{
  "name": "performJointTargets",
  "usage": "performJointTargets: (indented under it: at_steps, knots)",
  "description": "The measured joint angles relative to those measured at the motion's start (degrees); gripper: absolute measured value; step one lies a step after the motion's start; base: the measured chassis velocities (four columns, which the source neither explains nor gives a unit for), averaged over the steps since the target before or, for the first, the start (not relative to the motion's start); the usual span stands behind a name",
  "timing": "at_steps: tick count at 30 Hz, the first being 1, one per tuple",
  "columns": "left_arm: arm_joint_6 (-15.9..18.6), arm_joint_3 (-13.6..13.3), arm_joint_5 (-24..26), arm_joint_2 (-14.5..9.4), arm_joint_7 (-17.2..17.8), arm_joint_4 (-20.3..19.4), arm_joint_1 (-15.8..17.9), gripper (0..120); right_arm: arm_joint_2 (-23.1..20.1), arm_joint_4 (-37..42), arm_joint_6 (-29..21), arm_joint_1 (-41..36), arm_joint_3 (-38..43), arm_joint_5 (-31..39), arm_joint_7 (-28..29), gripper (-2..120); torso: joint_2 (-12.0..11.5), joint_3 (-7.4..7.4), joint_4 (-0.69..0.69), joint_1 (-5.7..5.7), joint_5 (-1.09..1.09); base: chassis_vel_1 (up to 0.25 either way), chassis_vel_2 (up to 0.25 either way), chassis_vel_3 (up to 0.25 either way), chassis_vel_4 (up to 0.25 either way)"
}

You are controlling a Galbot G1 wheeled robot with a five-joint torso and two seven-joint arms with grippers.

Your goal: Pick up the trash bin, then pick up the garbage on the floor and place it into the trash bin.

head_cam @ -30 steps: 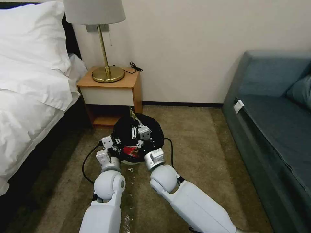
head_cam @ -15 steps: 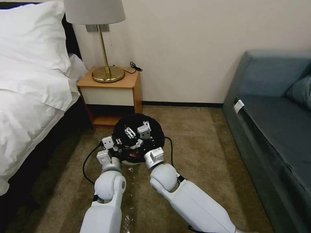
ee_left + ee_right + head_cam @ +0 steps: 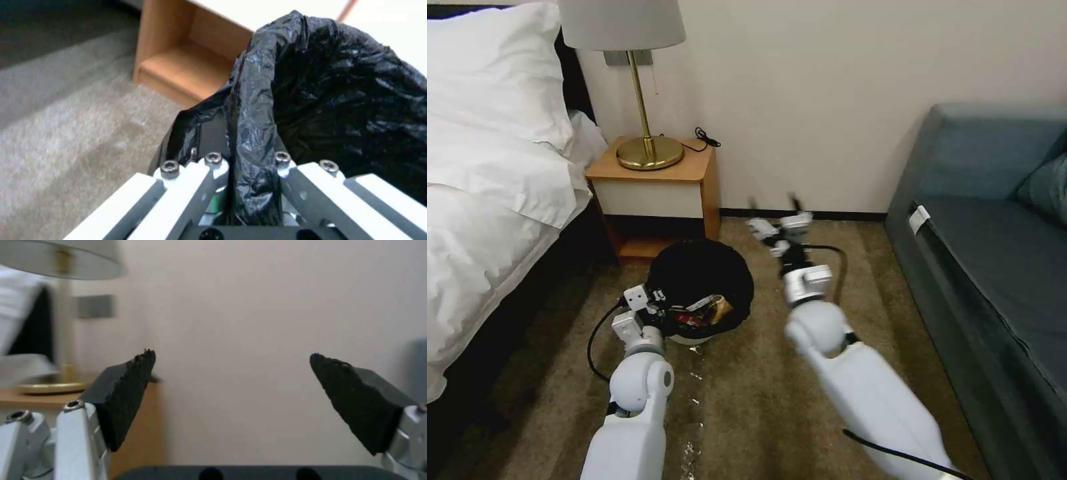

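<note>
Your right gripper [image 3: 774, 220] has swung out of the trash bin [image 3: 700, 280] toward the wall, fingers apart and empty. Your left gripper [image 3: 247, 166] stays clamped on the bin's rim, wrappers [image 3: 704, 311] inside, so that drop looks done.

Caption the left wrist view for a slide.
Left gripper clamps the black-bagged rim of the trash bin above carpet, a wooden nightstand behind.

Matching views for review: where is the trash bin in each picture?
Head view: trash bin low centre on the carpet, left gripper at its rim.
Left wrist view: its black bag fills the right side.
Right wrist view: not in it.
Shared landmark: the wooden nightstand.
</note>
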State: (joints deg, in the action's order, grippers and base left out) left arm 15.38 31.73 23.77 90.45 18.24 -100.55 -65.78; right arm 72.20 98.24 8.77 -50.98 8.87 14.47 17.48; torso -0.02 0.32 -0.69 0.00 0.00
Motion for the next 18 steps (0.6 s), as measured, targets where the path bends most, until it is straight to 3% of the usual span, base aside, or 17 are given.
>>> performJointTargets:
  at_steps: [6, 8, 9, 14, 15, 17, 18]
  knots:
    - [-1.4, 2.4, 5.0, 0.0, -0.1, 5.8, 3.4, 4, -1.8, 0.8, 0.9, -3.7, 7.2, 0.2, -1.2, 88, 0.0, 0.0, 0.0, 0.0, 0.0, 0.0, 0.0, 0.0, 0.0]
    - [-2.6, 4.4, 7.9, 0.5, -0.3, 11.0, 6.8, 4, -2.1, 1.0, 1.4, -5.7, 9.7, 0.2, -1.6, 87, 0.0, 0.0, -0.01, 0.0, 0.01, 0.0, 0.0, 0.0, 0.0]
    - [-2.6, 4.4, 7.9, 0.5, -0.3, 11.0, 6.8, 4, -2.1, 1.0, 1.4, -5.7, 9.7, 0.2, -1.6, 87, 0.0, 0.0, -0.01, 0.0, 0.01, 0.0, 0.0, 0.0, 0.0]
    - [-5.1, 6.0, 9.5, 0.7, -0.8, 18.8, 10.9, 4, -1.2, 1.2, 2.0, -7.6, 10.8, -0.3, -2.7, 85, 0.0, 0.0, 0.01, 0.0, 0.0, 0.0, 0.0, 0.0, 0.0]
    - [-5.1, 6.0, 9.5, 0.7, -0.8, 18.8, 10.9, 4, -1.2, 1.2, 2.0, -7.6, 10.8, -0.3, -2.7, 85, 0.0, 0.0, 0.01, 0.0, 0.0, 0.0, 0.0, 0.0, 0.0]
    - [-6.6, 6.6, 9.9, 0.7, -1.5, 23.0, 13.2, 4, -0.7, 1.3, 2.3, -8.2, 11.0, -0.5, -3.3, 84, 0.0, -0.01, 0.01, 0.0, 0.01, 0.0, 0.0, 0.0, 0.0]
    - [-6.6, 6.6, 9.9, 0.7, -1.5, 23.0, 13.2, 4, -0.7, 1.3, 2.3, -8.2, 11.0, -0.5, -3.3, 84, 0.0, -0.01, 0.01, 0.0, 0.01, 0.0, 0.0, 0.0, 0.0]
